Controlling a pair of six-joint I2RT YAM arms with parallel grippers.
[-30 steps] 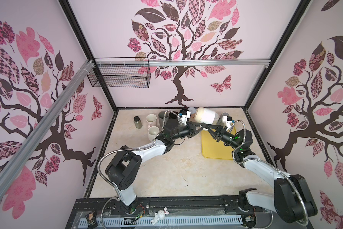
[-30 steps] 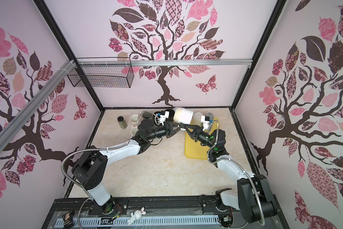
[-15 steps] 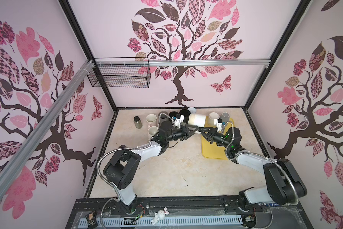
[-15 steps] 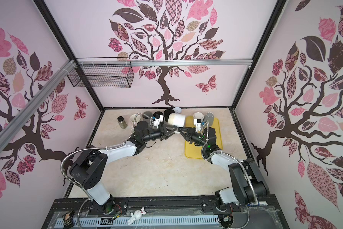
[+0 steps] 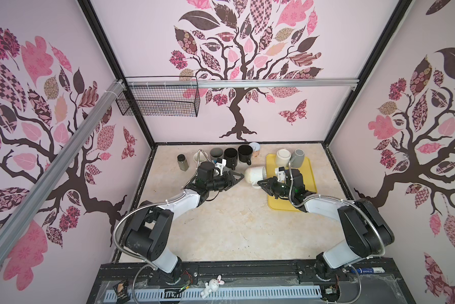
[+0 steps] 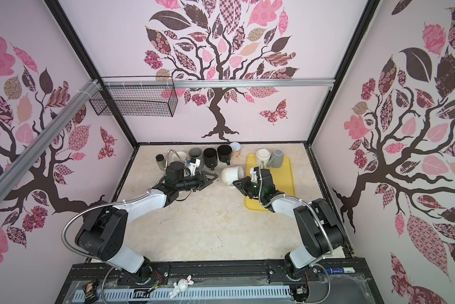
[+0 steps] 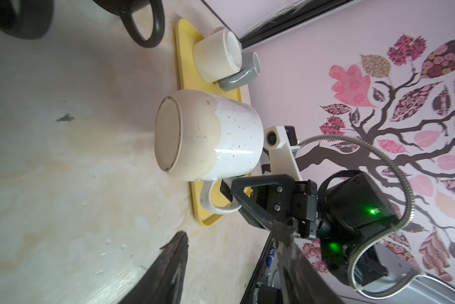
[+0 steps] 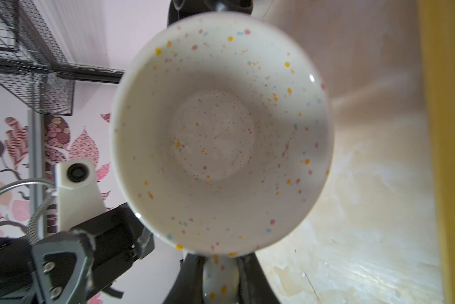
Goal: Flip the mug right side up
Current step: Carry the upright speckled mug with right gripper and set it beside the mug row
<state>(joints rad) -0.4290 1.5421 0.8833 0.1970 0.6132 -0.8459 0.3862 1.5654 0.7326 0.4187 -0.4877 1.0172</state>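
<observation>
White speckled ceramic mug is tipped on its side at the nine o'clock edge of the yellow plastic tray, mouth toward three o'clock. Your right gripper clamps its handle. Your left gripper stands parted just beside its base.

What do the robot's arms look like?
The left arm and right arm are white tubes with black joints. A bendy silver hose loops along each. The fingers are black hollow triangles. A white camera block sits at each wrist; green lights glow on the right arm.
</observation>
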